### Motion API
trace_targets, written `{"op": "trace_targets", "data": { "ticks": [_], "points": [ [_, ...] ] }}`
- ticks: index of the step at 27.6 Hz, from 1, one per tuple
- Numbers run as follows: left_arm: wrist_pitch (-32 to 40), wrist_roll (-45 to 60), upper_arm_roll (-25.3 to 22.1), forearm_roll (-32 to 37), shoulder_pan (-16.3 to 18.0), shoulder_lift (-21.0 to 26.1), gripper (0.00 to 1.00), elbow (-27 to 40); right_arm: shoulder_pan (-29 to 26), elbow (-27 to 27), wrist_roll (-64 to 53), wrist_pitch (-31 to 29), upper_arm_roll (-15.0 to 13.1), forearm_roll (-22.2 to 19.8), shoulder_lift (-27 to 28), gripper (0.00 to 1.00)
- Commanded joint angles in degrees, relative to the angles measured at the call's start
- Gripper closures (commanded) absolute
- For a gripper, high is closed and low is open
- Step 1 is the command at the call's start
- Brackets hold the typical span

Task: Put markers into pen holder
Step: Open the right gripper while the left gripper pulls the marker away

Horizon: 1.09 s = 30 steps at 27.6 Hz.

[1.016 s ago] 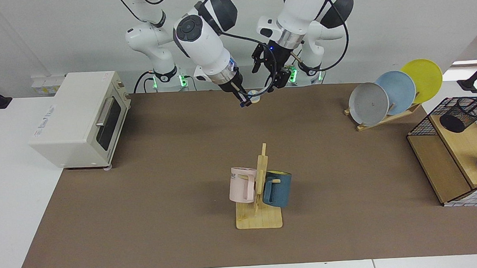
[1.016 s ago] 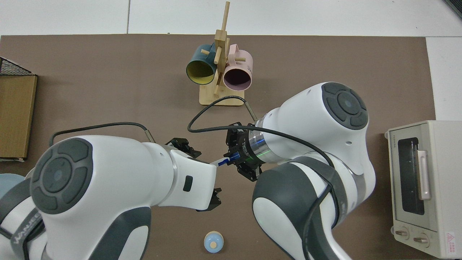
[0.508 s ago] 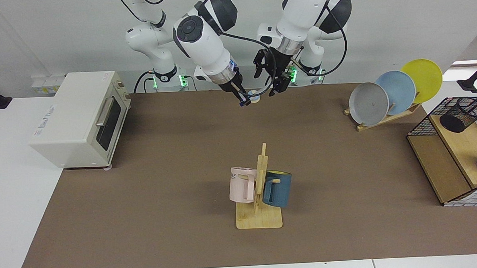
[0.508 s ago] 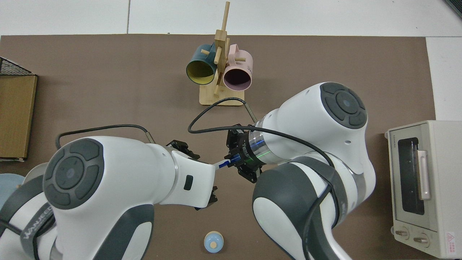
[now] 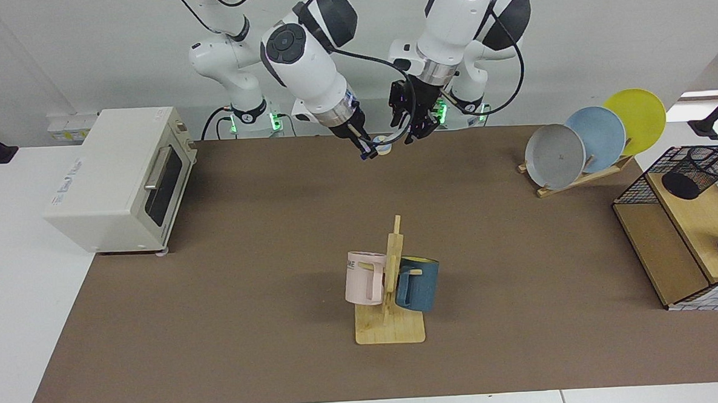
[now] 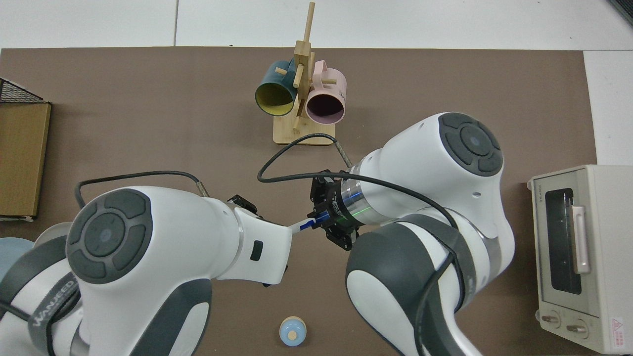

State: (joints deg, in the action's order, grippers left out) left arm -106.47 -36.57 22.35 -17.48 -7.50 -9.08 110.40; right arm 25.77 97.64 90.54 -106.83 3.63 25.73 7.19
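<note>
Over the last second almost all the movement belonged to the left arm. Its pincer [image 5: 412, 126] had been tipped out sideways near the back edge of the bench [image 5: 227, 243]. By now it had swung more upright and pulled in a little toward its own base, its two dark fingers looking spread with the marker's white end between them. From above, that arm's white wrist had slid over the pincer and hid most of it. The right arm had scarcely stirred. Its pincer [image 5: 361, 145] was pinching the marker [image 5: 366, 153] by the blue end and holding it off the bench. In the top view the white barrel [image 6: 296, 227] stuck out toward the left arm's wrist, though I could not tell whether the two touched. A small round blue lid [image 6: 292, 331] sat on the bench close by, untouched. The pen holder [image 5: 697, 171] stood well apart from all this, up on the wire shelf [image 5: 631, 189] at the far end on the left arm's side. To my eye the left arm was lining itself up to take the marker over, since the holder stood upright on that arm's side. Nothing had been passed across, so the task was at an early stage.
</note>
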Motion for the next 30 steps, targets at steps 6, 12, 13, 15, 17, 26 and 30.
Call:
{"op": "trace_targets", "data": {
  "ticks": [6,12,13,15,17,26,30],
  "points": [
    [0.6,0.4,-0.5,0.7,0.4,-2.1,0.95,1.9,-0.4,-0.3,1.1,1.0,0.2,0.6,-0.6,1.00],
    [0.5,0.2,-0.6,0.7,0.4,-2.0,1.00,1.8,-0.4,-0.3,0.8,0.9,0.2,0.5,-0.9,1.00],
    [0.5,0.2,-0.6,0.7,0.4,-2.0,1.00,1.8,-0.4,-0.3,0.8,0.9,0.2,0.5,-0.9,1.00],
    [0.6,0.2,-0.6,0.9,0.4,-2.0,1.00,1.8,-0.4,-0.3,0.6,0.9,0.2,0.2,-0.9,1.00],
    [0.6,0.2,-0.6,1.3,0.4,-2.0,1.00,1.8,-0.4,-0.3,-0.2,0.8,0.2,0.3,-1.0,0.66],
    [0.6,0.2,-0.6,2.3,0.6,-2.0,1.00,1.8,-0.4,-0.3,-4.1,1.1,0.2,-0.9,-1.4,0.00],
    [0.6,0.2,-0.6,3.2,1.0,-1.9,1.00,1.8,-1.1,-0.3,-10.0,3.6,0.0,-2.5,-2.2,0.00]
  ]
}}
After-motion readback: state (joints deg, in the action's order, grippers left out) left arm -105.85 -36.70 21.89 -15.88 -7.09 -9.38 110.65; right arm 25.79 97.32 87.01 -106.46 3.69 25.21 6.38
